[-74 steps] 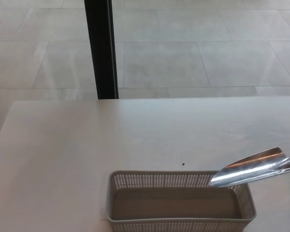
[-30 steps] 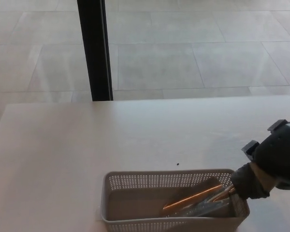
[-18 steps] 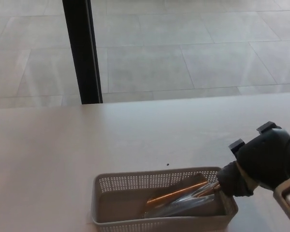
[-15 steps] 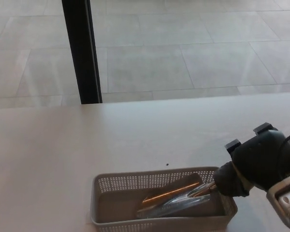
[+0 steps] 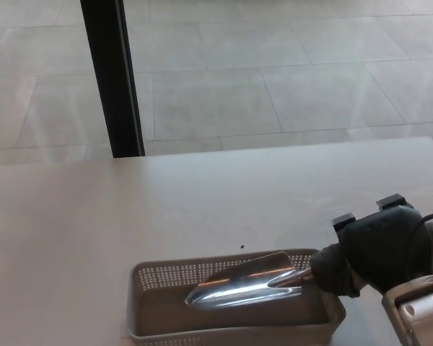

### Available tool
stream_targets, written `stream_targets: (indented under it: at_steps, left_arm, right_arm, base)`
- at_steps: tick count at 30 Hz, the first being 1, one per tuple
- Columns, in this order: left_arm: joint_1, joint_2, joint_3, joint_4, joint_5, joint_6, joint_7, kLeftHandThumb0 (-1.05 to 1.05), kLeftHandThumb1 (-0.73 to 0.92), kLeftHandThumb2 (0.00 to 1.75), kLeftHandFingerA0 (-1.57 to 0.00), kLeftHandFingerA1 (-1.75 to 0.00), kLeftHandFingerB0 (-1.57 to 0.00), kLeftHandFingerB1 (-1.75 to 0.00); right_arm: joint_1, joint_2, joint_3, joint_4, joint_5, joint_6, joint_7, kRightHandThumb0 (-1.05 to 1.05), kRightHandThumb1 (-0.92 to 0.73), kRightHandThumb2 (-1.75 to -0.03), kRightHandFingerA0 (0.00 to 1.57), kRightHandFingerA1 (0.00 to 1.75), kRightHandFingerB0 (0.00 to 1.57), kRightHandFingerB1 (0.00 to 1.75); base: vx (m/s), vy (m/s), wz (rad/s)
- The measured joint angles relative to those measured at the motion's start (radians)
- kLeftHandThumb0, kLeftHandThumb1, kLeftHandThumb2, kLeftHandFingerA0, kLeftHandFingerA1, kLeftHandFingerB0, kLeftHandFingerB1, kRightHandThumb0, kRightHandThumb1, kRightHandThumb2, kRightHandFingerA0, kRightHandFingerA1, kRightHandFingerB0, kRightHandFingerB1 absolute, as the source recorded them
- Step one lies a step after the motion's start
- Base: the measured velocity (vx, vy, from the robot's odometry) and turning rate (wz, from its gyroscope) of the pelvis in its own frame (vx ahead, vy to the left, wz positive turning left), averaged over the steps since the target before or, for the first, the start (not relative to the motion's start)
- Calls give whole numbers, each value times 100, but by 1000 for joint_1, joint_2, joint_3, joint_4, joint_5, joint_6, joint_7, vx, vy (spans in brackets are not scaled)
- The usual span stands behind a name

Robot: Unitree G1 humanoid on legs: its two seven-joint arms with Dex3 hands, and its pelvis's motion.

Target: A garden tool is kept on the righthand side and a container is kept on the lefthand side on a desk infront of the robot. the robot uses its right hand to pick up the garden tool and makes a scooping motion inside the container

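Note:
A grey perforated plastic basket (image 5: 153,280) sits on the desk near the front edge, about the middle of my view. A shiny metal trowel (image 5: 238,288) lies nearly level inside it, blade tip pointing left, its neck running right over the basket's right end. My right hand (image 5: 372,249), black and bulky, is shut on the trowel's handle just right of the basket; the handle itself is hidden in the hand. My left hand does not show.
The pale desk (image 5: 130,209) stretches behind and left of the basket. A small dark speck (image 5: 242,246) lies just behind the basket. A black post (image 5: 112,76) rises beyond the desk's far edge, with tiled floor behind.
The trowel went from above the basket's right end down into it and swept left; its blade now lies flatter with the tip further left. The camera has shifted, moving the scene leftward.

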Motion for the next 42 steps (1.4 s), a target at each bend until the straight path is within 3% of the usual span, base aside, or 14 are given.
stream_targets:
  at_steps: [1,2,5,7,8,10,12,34,35,36,37,38,39,42]
  left_arm:
    - [-2,0,-1,1,0,0,0,-58,64,59,-66,-65,-61,-45]
    - [-2,0,-1,1,0,0,0,-57,64,59,-67,-64,-62,-46]
    - [-7,0,-3,2,0,0,0,-61,63,59,-69,-76,-61,-47]
    - [-8,0,-3,2,0,0,0,-61,63,59,-69,-76,-61,-47]
    - [-9,0,-3,2,0,0,0,-61,64,59,-68,-70,-61,-46]
    - [-8,-1,-3,2,1,0,0,-60,64,59,-67,-68,-61,-47]
    - [-9,-1,-3,2,0,0,0,-62,63,59,-66,-72,-60,-47]
    - [-5,-1,-3,3,1,0,0,-54,66,60,-69,-71,-62,-46]
    - [-4,-1,-3,4,1,0,0,-54,66,60,-68,-70,-61,-47]
    - [-3,-1,-3,4,1,0,0,-55,67,60,-67,-66,-61,-46]
    - [-2,-1,-3,4,1,0,0,-55,66,60,-67,-67,-62,-47]
    - [-1,-1,-3,4,1,0,0,-55,66,60,-70,-78,-63,-49]
    - [-1,-1,-3,5,1,0,0,-54,67,60,-68,-69,-60,-46]
    - [1,-1,-4,5,1,0,0,-54,67,60,-64,-59,-56,-45]
  right_arm:
    - [3,0,-9,-1,7,2,1,-36,-60,-81,108,174,86,80]
    - [5,0,-12,-2,9,3,2,-32,-53,-107,94,175,74,146]
    - [18,1,-47,-7,44,5,10,-31,-45,-116,94,175,77,163]
    - [24,9,-70,-8,66,5,16,-31,-45,-116,94,175,77,163]
    - [26,11,-78,-9,75,5,19,-32,-49,-106,93,175,78,127]
    - [31,22,-103,-9,99,5,27,-31,-51,-119,93,175,75,167]
    - [34,35,-129,-9,125,4,41,-29,-49,-125,93,175,76,170]
    - [-58,143,-417,-16,423,-9,185,-15,-51,-118,91,173,80,156]
    - [-69,143,-432,-16,439,-10,192,-21,-51,-114,117,138,98,126]
    - [-82,143,-450,-16,458,-12,200,-9,-50,-113,90,175,70,153]
    - [-92,142,-462,-16,471,-13,206,-22,-52,-113,116,138,95,124]
    - [-107,141,-483,-15,489,-15,214,-14,-59,-106,101,173,75,149]
    - [-119,136,-497,-14,504,-17,220,-16,-54,-105,84,175,75,154]
    - [-158,106,-534,3,542,-30,237,-18,-57,-90,82,175,71,155]
  base:
    - [0,0,0]
    - [0,0,0]
    - [0,0,0]
    - [0,0,0]
    - [0,0,0]
    - [0,0,0]
    - [0,0,0]
    - [0,0,1]
    - [0,0,0]
    - [0,0,0]
    - [0,0,0]
    - [0,0,0]
    - [0,0,0]
    - [0,0,0]
